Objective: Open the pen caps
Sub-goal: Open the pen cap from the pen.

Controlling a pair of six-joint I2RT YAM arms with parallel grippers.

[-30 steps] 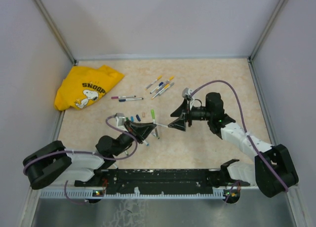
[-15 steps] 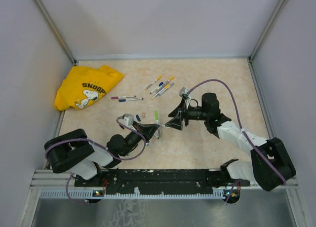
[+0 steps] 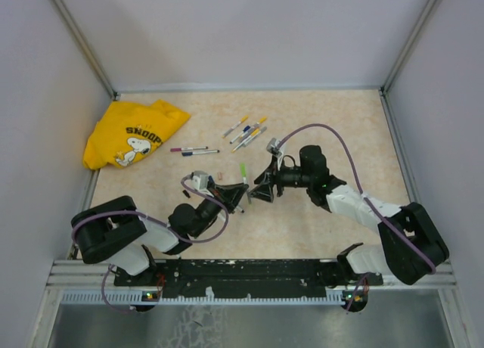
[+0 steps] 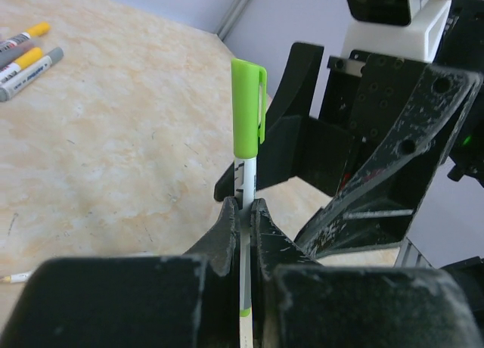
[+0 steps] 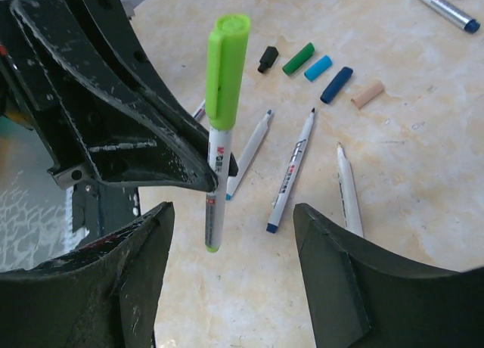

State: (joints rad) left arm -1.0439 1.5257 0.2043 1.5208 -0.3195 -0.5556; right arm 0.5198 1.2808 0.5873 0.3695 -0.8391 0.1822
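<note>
With its lower barrel hidden between the fingers, a white pen (image 5: 213,219) stands upright, clamped in the left gripper (image 4: 243,214) well above the table (image 5: 423,159), its lime-green pen cap (image 4: 246,106) facing the right gripper (image 5: 231,234), whose wide-spread fingers are cut off by the frame.

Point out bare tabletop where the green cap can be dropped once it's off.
Free: the far right, between the capped markers and the right wall; also the near strip along the black rail. Crowded: the middle, where loose caps and uncapped pens lie by the green-capped pen.
</note>
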